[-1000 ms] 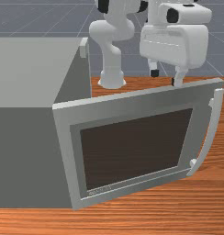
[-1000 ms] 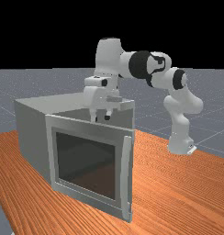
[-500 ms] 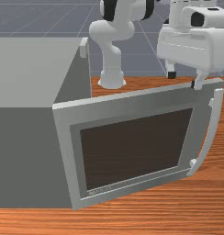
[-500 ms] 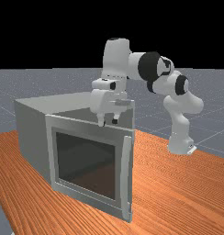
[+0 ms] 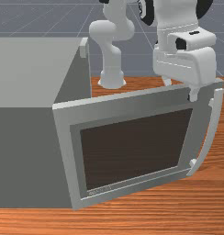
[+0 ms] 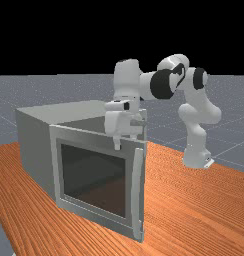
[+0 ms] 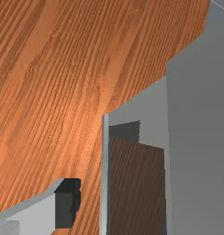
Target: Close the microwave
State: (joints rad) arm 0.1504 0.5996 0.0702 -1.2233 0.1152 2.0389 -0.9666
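Note:
My open gripper [image 5: 180, 89] stands over the top edge of the microwave door [image 5: 132, 101], near its handle end. One finger hangs in front of the door's outer face; the other is partly hidden behind the top edge. Whether either touches the door I cannot tell. The door stands open, swung out from the grey microwave body [image 5: 26, 156], and its curved handle [image 5: 216, 110] is at the front view's right. In the wrist view, one finger of the gripper [image 7: 112, 202] shows beside the door's brown window [image 7: 137, 183].
The wooden table [image 5: 132, 220] extends around the microwave. Behind the door, the body's far side wall [image 5: 85, 69] rises near the arm's base [image 5: 112, 78]. In the far view, the arm [image 6: 164, 84] reaches in from the right above the table.
My hand first moved toward the front view's right, then came down and slightly back left, so that one finger now overlaps the door's outer face. The door has not moved.

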